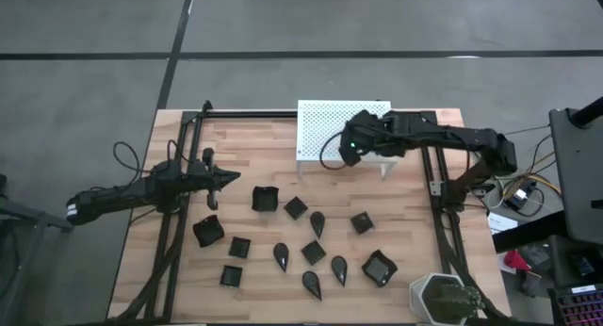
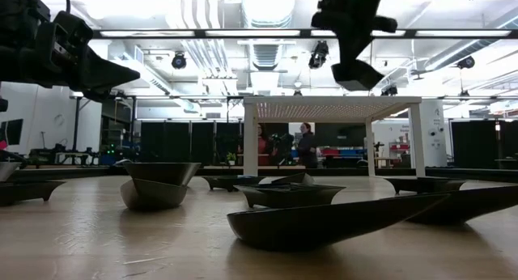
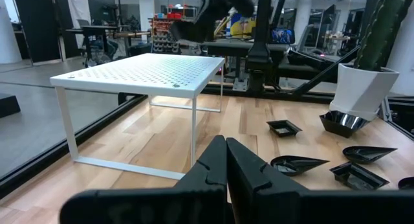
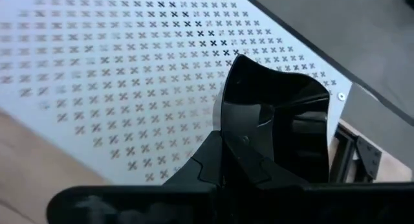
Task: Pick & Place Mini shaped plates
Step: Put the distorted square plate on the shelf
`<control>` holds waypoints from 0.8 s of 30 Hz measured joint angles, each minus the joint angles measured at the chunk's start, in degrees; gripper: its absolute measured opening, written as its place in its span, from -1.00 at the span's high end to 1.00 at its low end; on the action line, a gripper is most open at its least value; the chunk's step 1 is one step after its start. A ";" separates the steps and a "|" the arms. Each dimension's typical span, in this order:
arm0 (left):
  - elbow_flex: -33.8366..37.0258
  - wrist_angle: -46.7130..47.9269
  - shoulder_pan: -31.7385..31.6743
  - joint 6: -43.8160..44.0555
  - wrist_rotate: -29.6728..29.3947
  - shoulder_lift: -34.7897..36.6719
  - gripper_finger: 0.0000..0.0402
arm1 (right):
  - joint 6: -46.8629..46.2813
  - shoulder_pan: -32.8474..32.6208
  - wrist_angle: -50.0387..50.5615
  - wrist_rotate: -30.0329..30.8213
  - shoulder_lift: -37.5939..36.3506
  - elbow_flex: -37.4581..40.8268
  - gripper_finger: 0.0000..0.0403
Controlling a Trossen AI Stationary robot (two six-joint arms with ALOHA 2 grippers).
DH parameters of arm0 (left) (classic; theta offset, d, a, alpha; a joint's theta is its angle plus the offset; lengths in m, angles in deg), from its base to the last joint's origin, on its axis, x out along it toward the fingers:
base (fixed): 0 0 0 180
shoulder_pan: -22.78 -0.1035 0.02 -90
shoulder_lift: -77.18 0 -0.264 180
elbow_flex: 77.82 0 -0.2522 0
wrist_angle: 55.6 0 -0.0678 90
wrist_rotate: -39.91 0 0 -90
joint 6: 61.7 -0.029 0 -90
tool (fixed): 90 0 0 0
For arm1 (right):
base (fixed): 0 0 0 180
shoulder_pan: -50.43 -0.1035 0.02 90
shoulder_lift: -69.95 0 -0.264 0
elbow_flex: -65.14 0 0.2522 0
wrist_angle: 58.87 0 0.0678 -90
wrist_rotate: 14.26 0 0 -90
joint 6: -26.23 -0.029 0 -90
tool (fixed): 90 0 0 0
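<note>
Carrying a mini plate [image 4: 275, 114] over the white stand [image 1: 325, 128].
Right gripper [image 4: 226, 156] pinches its rim; next: lower, release. Left gripper [image 3: 226, 160] pressed together, idle; remaining plates [image 1: 311, 252] on table [image 1: 264, 138].

White stand [image 1: 325, 128] — potted plant [image 1: 443, 300]

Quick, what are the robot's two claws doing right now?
Left gripper: shut, holding nothing, above the table.
Right gripper: shut on a small black plate, above the white stand.
</note>
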 joint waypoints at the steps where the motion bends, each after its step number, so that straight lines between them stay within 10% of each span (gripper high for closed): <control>1: 0.00 0.02 0.00 0.00 0.00 0.00 1.00 | -0.14 0.56 0.38 -0.13 0.59 -0.30 0.96; 24: 0.00 0.00 0.00 0.00 0.02 0.00 1.00 | -1.01 11.63 7.07 -0.74 10.31 -6.35 0.96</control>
